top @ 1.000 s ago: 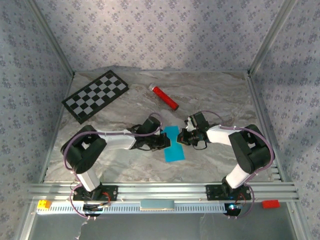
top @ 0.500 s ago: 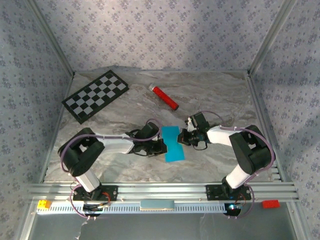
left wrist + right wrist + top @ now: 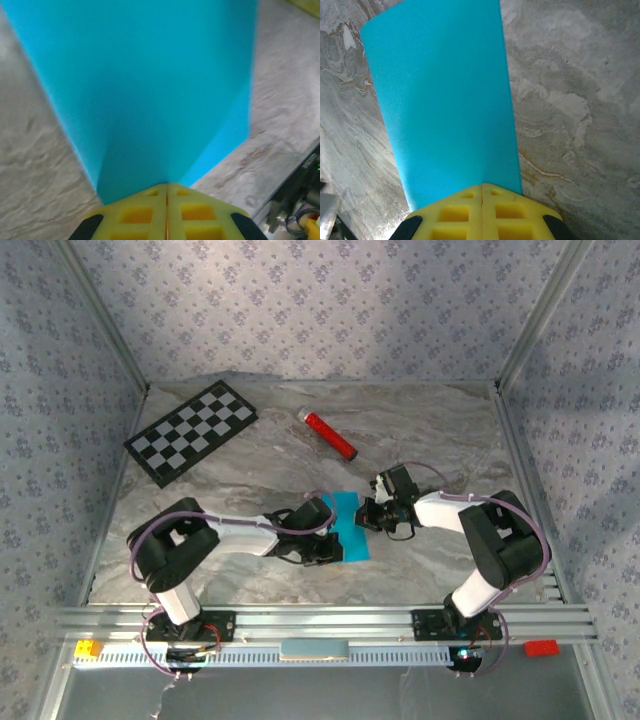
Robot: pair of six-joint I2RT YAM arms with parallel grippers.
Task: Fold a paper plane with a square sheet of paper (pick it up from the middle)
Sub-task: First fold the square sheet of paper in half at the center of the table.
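Cyan paper [image 3: 352, 528]: I see left gripper [image 3: 330, 543] back on its edge, pinched closed; right gripper [image 3: 367, 516] stays clamped on it. Fold can proceed.

Matt paper sheet [image 3: 445, 100], marbled table [image 3: 570, 100] — v. smooth

No writing, label, brand, number or sign can be read anywhere. The square sheet of paper [image 3: 352, 532] is plain blue in all three views, the checkerboard [image 3: 192, 430] carries only black and white squares, and the red cylinder [image 3: 330, 435] shows no legible mark.
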